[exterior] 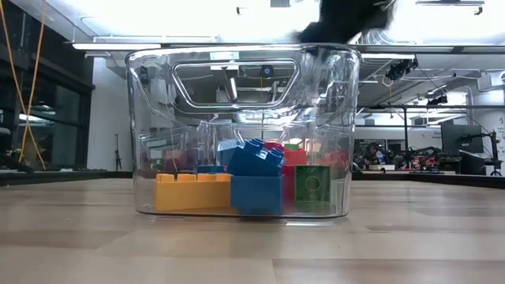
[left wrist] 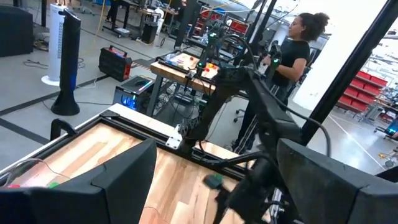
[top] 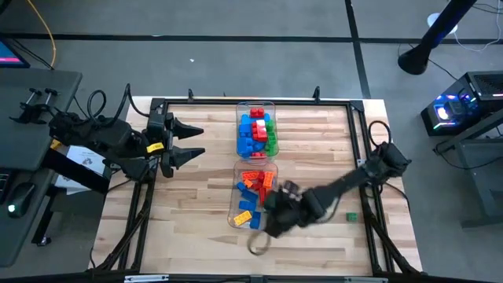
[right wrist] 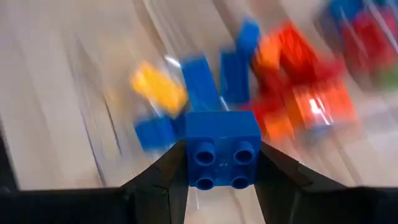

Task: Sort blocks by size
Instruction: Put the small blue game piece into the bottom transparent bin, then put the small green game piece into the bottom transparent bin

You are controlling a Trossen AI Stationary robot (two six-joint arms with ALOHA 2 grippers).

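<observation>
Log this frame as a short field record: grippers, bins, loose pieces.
right gripper: shut on a blue block, beside the near bin
left gripper: open, empty, waiting at the table's left side
near bin contents: blocks in orange, blue and yellow
far bin contents: blocks in blue, red and green
loose piece: green block on the table, near its right edge

Two clear bins [top: 256, 161] block the table's middle — bare wood [top: 189, 204] either side.

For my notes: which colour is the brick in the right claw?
Blue; the brick shows best in the right wrist view.
</observation>
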